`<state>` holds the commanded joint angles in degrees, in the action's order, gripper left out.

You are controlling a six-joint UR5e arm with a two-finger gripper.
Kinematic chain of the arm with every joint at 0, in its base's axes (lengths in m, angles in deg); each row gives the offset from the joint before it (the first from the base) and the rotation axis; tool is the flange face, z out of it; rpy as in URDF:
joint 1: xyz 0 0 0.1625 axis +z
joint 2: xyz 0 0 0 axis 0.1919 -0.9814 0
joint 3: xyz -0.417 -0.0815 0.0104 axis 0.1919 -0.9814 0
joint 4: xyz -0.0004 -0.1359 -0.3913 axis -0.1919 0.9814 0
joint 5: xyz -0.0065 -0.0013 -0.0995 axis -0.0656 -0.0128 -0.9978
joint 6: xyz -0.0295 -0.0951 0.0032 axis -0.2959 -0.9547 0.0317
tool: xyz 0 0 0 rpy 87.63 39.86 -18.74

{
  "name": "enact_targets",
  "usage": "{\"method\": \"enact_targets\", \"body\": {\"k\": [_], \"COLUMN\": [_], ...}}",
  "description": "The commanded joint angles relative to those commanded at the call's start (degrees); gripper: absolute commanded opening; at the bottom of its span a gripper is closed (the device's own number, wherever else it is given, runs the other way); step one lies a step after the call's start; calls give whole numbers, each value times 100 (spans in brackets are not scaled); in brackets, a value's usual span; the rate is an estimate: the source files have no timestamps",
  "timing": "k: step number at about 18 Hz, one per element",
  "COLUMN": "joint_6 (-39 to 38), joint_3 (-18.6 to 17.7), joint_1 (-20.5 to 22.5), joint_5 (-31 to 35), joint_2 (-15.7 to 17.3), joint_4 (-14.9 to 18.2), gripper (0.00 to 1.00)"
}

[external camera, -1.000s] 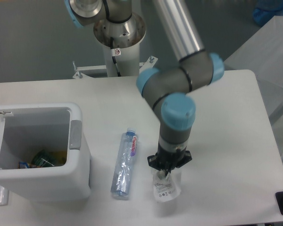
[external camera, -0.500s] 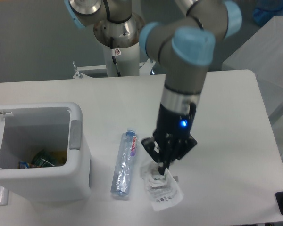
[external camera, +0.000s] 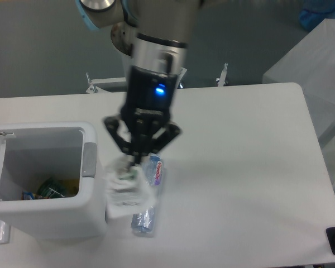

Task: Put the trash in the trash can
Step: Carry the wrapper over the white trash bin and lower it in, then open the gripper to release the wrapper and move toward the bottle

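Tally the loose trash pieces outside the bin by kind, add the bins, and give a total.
Plastic bottles: 1, the bottle lying on the table.
Plastic wrappers: 1, the wrapper hanging from the pincer.
Trash cans: 1, the white bin, lid open, with some colourful items already inside.
Other clear plastic: 1, the piece at the left edge beside the bin.
Total: 4

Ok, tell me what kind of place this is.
Probably a robotics lab or test cell, not a home. The arm's base is bolted on a pedestal behind a plain white table, the floor is bare grey, and the gripper carries a wrapper toward a white bin.
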<state>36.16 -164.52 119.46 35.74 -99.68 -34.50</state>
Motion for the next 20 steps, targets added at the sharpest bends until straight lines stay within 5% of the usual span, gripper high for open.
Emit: {"method": "enact_targets", "body": {"k": [11,14,17,20], "joint_6": [79,368,404,325], "joint_3": [-772,-852,-817,-738], "joint_1": [-941,-950,-942,-941], "joint_5": [53,70,88,517], "joint_2": [26,44,61,88], "joint_4": [-26,-26,-26,9], "gripper": [9,38,80,97]}}
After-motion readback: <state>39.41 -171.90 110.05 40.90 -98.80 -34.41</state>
